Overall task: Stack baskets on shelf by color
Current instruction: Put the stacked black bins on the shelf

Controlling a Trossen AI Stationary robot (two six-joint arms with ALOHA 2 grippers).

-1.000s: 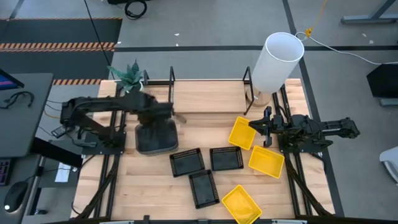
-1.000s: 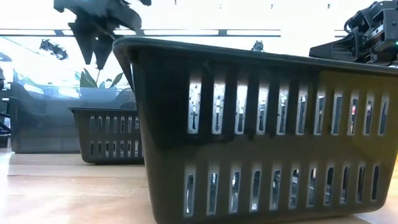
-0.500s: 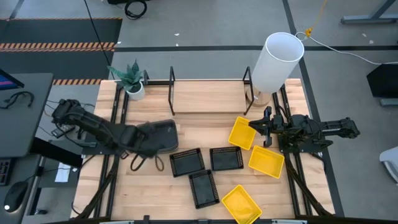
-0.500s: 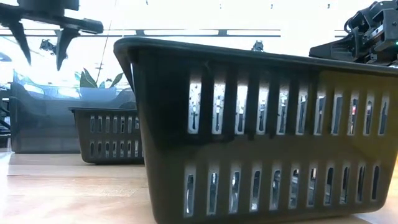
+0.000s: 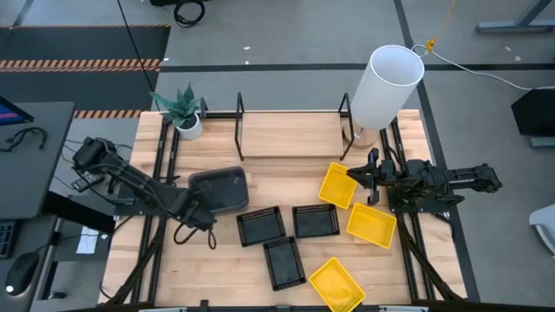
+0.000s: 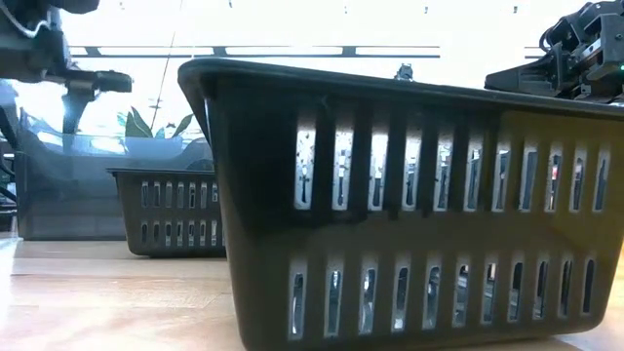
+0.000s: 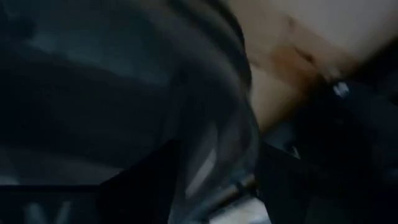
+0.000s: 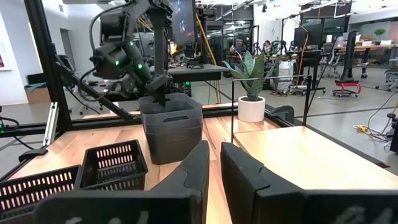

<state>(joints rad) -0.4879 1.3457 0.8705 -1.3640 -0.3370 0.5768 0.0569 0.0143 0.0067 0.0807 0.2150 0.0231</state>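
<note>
The dark grey baskets (image 5: 218,189) stand nested in one stack on the table's left half; the stack also shows in the right wrist view (image 8: 171,127). My left gripper (image 5: 198,232) is half open and closing on the stack's near-left rim. Three black mesh baskets (image 5: 260,225) (image 5: 315,221) (image 5: 284,260) and three yellow baskets (image 5: 336,185) (image 5: 371,224) (image 5: 336,284) lie singly on the table. The black wire shelf (image 5: 240,130) stands at the far edge. My right gripper (image 8: 215,168) waits at the right by a yellow basket, fingers together and empty.
A tall white cylinder (image 5: 386,82) stands at the shelf's right end and a potted plant (image 5: 182,108) at the far left corner. In the low view a black mesh basket (image 6: 409,214) fills the foreground. Bare wood lies between the shelf's uprights.
My left gripper has swung from above the grey stack toward the table's near-left, ending at the stack's near-left corner. The grey stack stays where it was. My right arm has kept still.
</note>
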